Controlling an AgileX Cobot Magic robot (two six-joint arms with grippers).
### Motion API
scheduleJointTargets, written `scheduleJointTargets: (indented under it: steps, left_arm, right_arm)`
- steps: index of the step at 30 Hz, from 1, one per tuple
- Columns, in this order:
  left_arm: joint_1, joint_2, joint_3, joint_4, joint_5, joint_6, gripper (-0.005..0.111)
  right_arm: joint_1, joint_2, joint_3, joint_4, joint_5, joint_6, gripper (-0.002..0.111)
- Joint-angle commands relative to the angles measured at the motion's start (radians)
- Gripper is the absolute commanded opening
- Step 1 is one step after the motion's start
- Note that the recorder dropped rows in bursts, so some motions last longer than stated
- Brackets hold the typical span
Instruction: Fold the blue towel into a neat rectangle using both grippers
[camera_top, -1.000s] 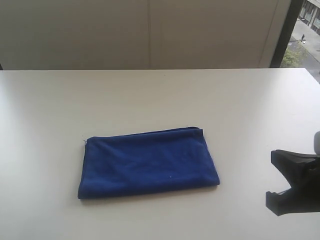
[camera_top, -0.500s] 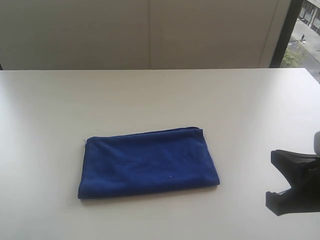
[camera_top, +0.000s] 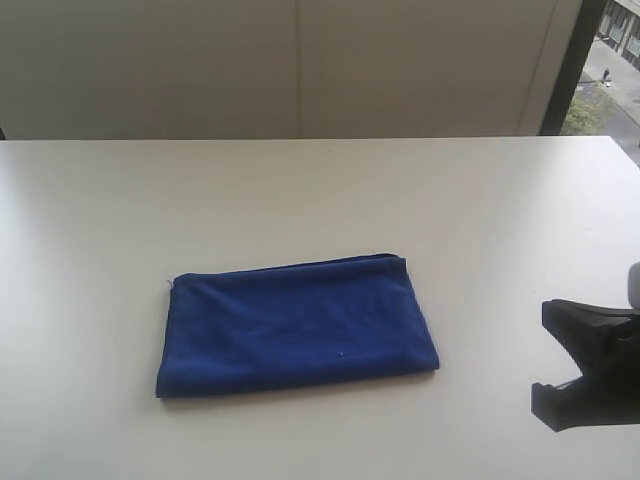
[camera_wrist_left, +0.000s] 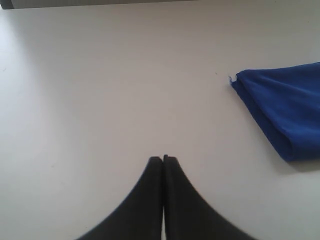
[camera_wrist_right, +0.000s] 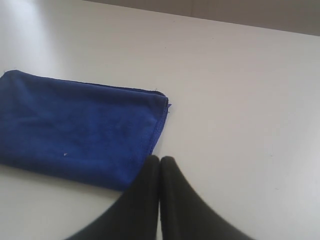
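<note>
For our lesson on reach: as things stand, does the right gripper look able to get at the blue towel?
Probably yes: only bare table separates the right gripper from the blue towel, though its shut jaws would need opening first.

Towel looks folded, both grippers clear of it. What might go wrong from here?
The blue towel has layers not quite flush along its far edge, so the fold may be judged untidy.
The right gripper, shut, sits near the towel's corner in its wrist view; a sweep toward it might drag the fold open.
The left gripper is shut too; any re-grasp needs opening first.
</note>
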Motion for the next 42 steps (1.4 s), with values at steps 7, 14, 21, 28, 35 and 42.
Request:
scheduleJointTargets:
  steps: [7, 14, 21, 28, 35, 42]
  left_arm:
    - [0.0, -0.004, 0.005, -0.005, -0.009, 0.0, 0.0]
    - [0.0, -0.004, 0.005, -0.005, -0.009, 0.0, 0.0]
    - [0.0, -0.004, 0.005, -0.005, -0.009, 0.0, 0.0]
    - [0.0, -0.004, 0.005, -0.005, -0.009, 0.0, 0.0]
    - [0.0, -0.004, 0.005, -0.005, -0.009, 0.0, 0.0]
    - [0.0, -0.004, 0.005, -0.005, -0.009, 0.0, 0.0]
  right_arm:
    - [-0.006, -0.01, 0.006, -0.002, -0.011, 0.005, 0.0]
    - [-0.006, -0.01, 0.006, -0.002, -0.011, 0.005, 0.0]
    - [-0.006, -0.01, 0.006, -0.002, -0.011, 0.005, 0.0]
    - [-0.006, -0.046, 0.014, -0.002, 0.003, 0.005, 0.0]
    - [-0.031, -0.26, 0.014, -0.002, 0.248, 0.003, 0.0]
    - [-0.23, -0.547, 0.014, 0.003, 0.348, 0.031, 0.0]
